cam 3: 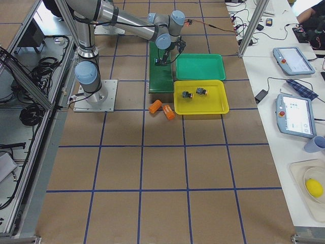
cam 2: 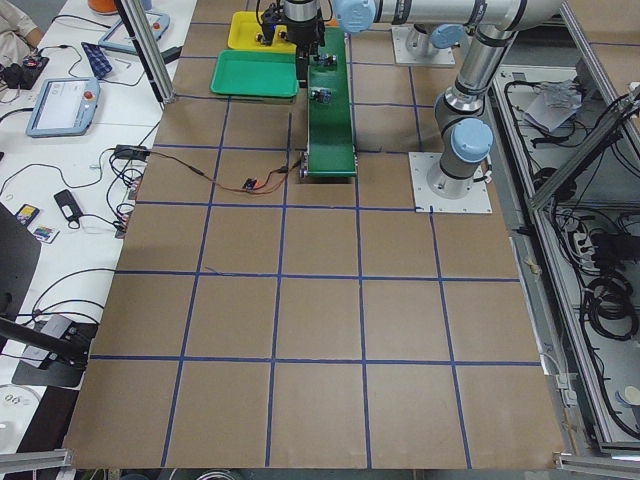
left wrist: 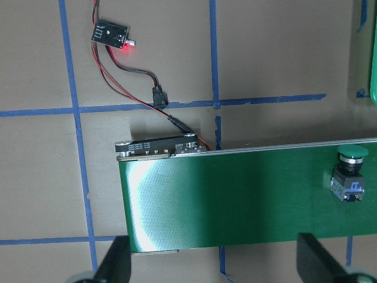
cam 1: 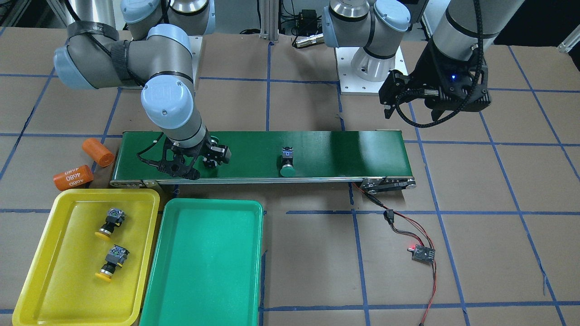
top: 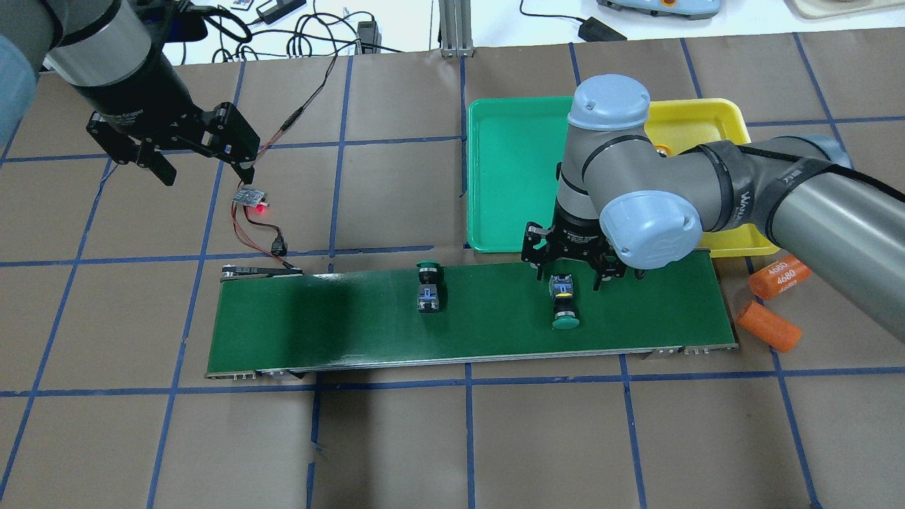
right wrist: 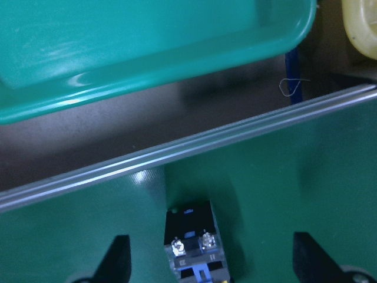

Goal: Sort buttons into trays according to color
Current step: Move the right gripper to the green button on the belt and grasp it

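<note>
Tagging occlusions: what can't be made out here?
- Green button at the right claw: mostly hidden by the claw in the front-facing view. The right wrist view's bottom edge cuts off its cap.
- Yellow tray contents: mostly covered by the right arm in the overhead view.

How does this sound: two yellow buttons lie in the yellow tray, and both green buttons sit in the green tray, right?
Not quite. The two yellow buttons do lie in the yellow tray, but the green tray is empty. Both green buttons sit on the conveyor belt, one under the open right pincer. The front-facing and overhead views show it.
</note>
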